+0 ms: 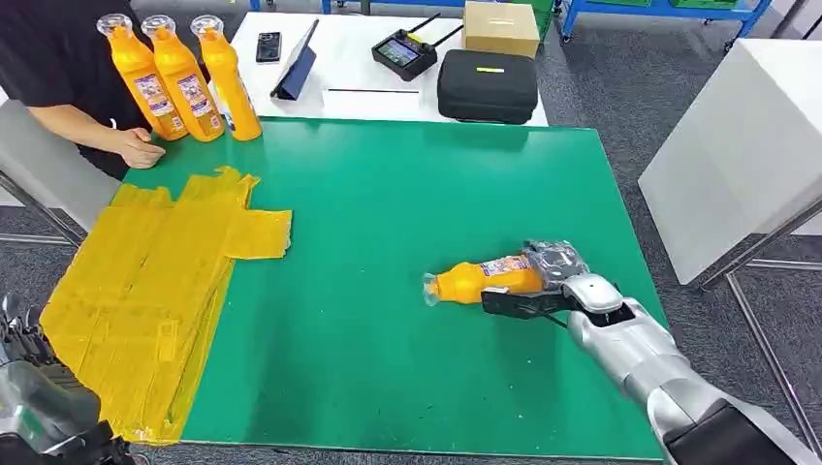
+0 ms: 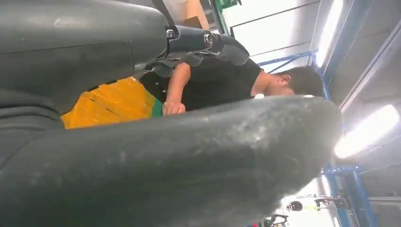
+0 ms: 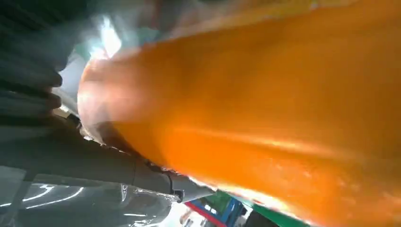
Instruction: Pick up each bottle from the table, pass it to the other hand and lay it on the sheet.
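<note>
Right hand (image 1: 543,281) is seen wrapped round base end of orange bottle (image 1: 480,281), lying on near-right of green table (image 1: 407,223). Likely slick, full, rigid; body grip is advised, not neck.

This is a robot lab or workshop: behind the green table (image 1: 388,242) stand a white bench (image 1: 378,107) with a remote controller (image 1: 405,53), and blue metal racks (image 1: 669,10).

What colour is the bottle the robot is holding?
Orange, with a clear cap. The bottle in the right hand shows best in the head view.
</note>
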Controlling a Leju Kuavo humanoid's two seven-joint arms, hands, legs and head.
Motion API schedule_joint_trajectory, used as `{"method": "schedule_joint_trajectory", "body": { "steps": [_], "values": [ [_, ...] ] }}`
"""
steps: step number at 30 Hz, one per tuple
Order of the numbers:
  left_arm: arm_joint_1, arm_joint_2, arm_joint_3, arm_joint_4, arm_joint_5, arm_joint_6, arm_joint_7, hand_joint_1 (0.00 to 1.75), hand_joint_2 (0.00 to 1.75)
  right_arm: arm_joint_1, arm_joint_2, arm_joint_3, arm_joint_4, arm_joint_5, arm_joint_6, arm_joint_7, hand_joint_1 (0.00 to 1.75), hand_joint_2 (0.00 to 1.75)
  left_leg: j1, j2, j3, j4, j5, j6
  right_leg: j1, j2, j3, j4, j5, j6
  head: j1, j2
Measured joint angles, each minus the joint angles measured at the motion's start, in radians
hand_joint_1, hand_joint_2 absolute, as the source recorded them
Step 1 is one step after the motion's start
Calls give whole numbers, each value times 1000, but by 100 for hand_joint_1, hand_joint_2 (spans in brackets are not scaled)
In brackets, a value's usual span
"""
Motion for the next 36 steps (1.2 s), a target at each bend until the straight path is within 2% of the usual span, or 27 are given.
{"method": "schedule_joint_trajectory", "body": {
  "steps": [13,14,16,18,19,20,22,23,24,26,28,36],
  "values": [
    [-12,-8,2,0,-24,-54,31,0,0,39,-1,-10,5,-8,3,36,175,175,0,0,7,0,-1,0,0,0,-1,-1,-2,-1,-1,0],
    [-14,-9,2,0,-23,-59,36,0,175,50,-4,-17,0,-9,0,46,175,175,0,0,8,0,-1,0,0,0,1,-1,-3,0,0,0],
    [-13,-10,1,0,3,-98,69,0,175,79,-3,-46,-19,-50,-24,53,175,175,1,-1,11,0,-2,0,0,-1,5,-2,-5,-1,0,0],
    [-6,-10,0,-1,122,-231,129,0,175,135,7,-124,-89,-206,-9,-33,175,175,2,-2,15,0,-5,-2,1,-2,11,-2,-7,-2,1,0],
    [2,-10,-1,-1,196,-309,157,0,0,170,20,-177,-147,-328,33,-84,175,175,4,-1,18,-1,-7,-2,2,-1,14,-4,-8,-3,3,0],
    [13,-10,-3,0,267,-383,176,0,175,217,27,-233,-223,-463,119,-120,175,175,5,2,20,-1,-11,-6,4,1,22,-4,-8,-5,2,0],
    [24,-10,-13,0,382,-511,177,0,175,326,61,-314,-406,-767,328,-152,175,175,5,8,21,0,-10,-5,4,6,24,-4,-4,-3,1,0],
    [27,-11,-23,1,396,-541,168,0,175,380,67,-330,-482,-861,376,-154,175,175,5,7,16,0,-8,-3,5,6,21,-3,-4,-3,1,0],
    [29,-11,-35,1,419,-567,158,0,175,428,80,-331,-566,-948,378,-155,175,175,5,3,10,0,-6,-4,5,4,16,-1,-4,-3,0,0],
    [33,-10,-58,1,430,-588,149,0,175,453,89,-325,-671,-1047,352,-155,175,175,4,3,2,0,-2,-4,4,2,6,1,-3,-3,0,0],
    [32,-6,-94,1,430,-590,146,0,175,453,90,-314,-754,-1081,310,-154,175,175,4,3,0,0,-2,-4,4,2,4,0,-3,-3,2,0],
    [13,8,-168,1,400,-578,133,0,175,456,98,-259,-862,-1092,259,-159,175,175,2,2,0,0,-2,-4,2,2,3,0,-2,-3,2,0]
  ]
}}
